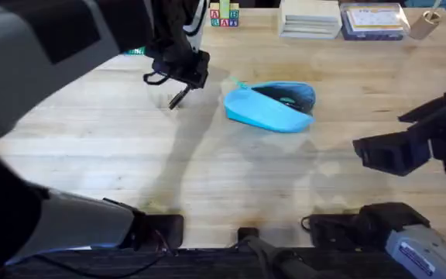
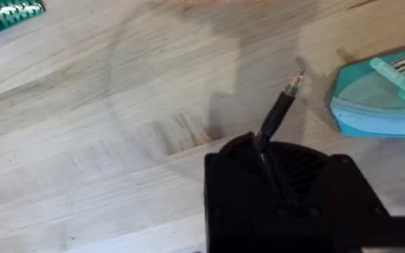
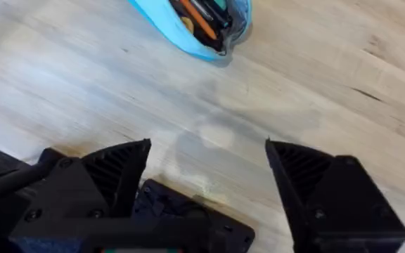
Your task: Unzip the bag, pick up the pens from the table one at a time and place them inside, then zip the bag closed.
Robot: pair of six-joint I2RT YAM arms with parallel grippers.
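1 bag (image 1: 273,108), light blue pouch, lying on the table (image 1: 231,178) a bit past centre, unzipped, mouth gaping, dark lining showing. In right wrist view the bag (image 3: 188,24) holds an orange pen (image 3: 197,19) plus at least one dark pen beside it; can't tell what the other dark stuff is.

Pens counted: at least 3. The orange one and at least one more are in the bag. The black pen (image 1: 179,98) is clamped in the left gripper (image 1: 181,75), to the left of the bag and apart from it. Left wrist view: black pen (image 2: 278,112) sticks out from between the closed fingers, tip pointing toward the table, metal point visible; can't tell if the tip touches the wood. Left gripper (image 2: 269,172) closed tight on the pen body. Bag end (image 2: 385,91) w/ its teal zip pull sits near the pen tip, not touching.

Right gripper (image 1: 382,151) at the right side of the table, well apart from the bag, holding nothing. Right wrist view: right gripper (image 3: 209,169) jaws spread wide, bare wood between them.

Far edge of the table: 1 set of letter blocks (image 1: 224,14), 1 stack of pale trays (image 1: 310,18), 1 blue box (image 1: 372,22). Green-blue item (image 2: 9,13) at the corner in left wrist view, can't ID.
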